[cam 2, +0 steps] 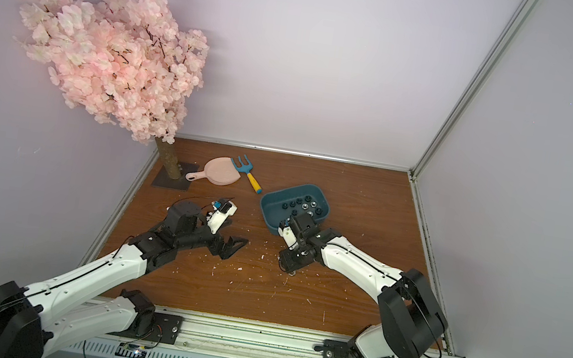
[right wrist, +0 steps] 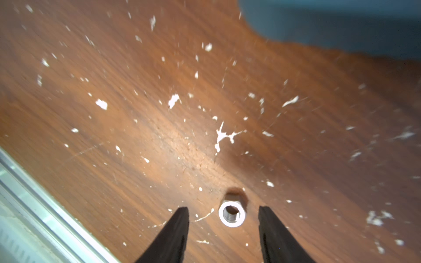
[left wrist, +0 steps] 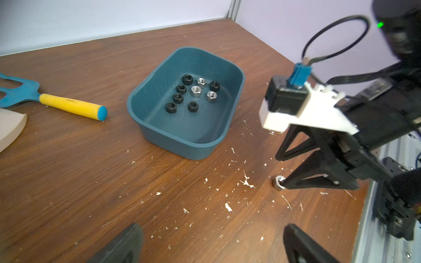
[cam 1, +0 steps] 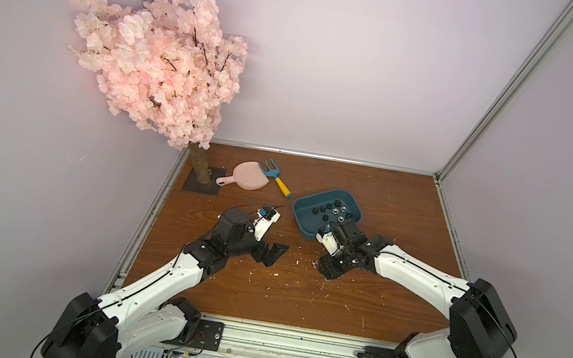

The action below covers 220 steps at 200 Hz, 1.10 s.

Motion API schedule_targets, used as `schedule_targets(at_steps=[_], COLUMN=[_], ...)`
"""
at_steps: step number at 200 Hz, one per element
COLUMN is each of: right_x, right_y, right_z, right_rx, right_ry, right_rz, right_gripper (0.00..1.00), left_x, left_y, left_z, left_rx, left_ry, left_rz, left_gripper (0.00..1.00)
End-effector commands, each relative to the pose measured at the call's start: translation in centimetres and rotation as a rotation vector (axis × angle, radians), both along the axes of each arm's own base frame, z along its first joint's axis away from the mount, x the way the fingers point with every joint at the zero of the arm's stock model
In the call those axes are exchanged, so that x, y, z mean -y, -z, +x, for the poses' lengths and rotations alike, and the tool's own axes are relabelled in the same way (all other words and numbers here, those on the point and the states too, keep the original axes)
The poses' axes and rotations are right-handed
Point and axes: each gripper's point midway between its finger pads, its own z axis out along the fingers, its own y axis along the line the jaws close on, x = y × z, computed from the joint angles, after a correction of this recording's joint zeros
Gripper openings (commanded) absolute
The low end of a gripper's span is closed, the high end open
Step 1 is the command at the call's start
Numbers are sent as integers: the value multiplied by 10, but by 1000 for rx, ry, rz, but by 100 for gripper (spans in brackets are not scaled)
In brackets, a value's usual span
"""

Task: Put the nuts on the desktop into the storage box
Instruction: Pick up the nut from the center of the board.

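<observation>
Several nuts (left wrist: 196, 91), black and silver, lie inside the teal storage box (left wrist: 177, 143), which stands right of centre on the desktop (cam 1: 409, 207) in both top views (cam 1: 304, 214) (cam 2: 272, 207). One silver nut (right wrist: 232, 215) lies flat on the wood just in front of the box, also visible in the left wrist view (left wrist: 278, 184). My right gripper (right wrist: 223, 209) points down over it, open, its fingers on either side of the nut with a gap each way (cam 1: 327, 275). My left gripper (left wrist: 213, 230) hovers wide open over bare wood to the left (cam 1: 274, 255).
A pink dustpan (cam 1: 248, 178) and a blue rake with a yellow handle (cam 1: 277, 178) lie at the back left. A pink blossom tree (cam 1: 156, 58) stands on a dark plate (cam 1: 200, 184) in the back-left corner. Aluminium rails (cam 1: 290, 344) edge the board; white flecks dot the wood.
</observation>
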Motion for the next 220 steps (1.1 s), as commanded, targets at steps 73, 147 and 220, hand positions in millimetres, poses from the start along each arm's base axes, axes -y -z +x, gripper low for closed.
schedule_targets(at_steps=[73, 147, 220], right_x=[19, 22, 18], right_y=[35, 39, 43], right_z=[-16, -12, -8], right_rx=[-44, -25, -21], right_ry=[60, 69, 66], right_rz=[-122, -157, -172], right_gripper=[52, 41, 44], left_x=[10, 8, 7], left_y=[-16, -15, -12], left_z=[-7, -5, -6], left_rx=[107, 111, 110], left_ry=[81, 63, 65], left_rz=[-47, -37, -31], left_gripper=[99, 99, 99])
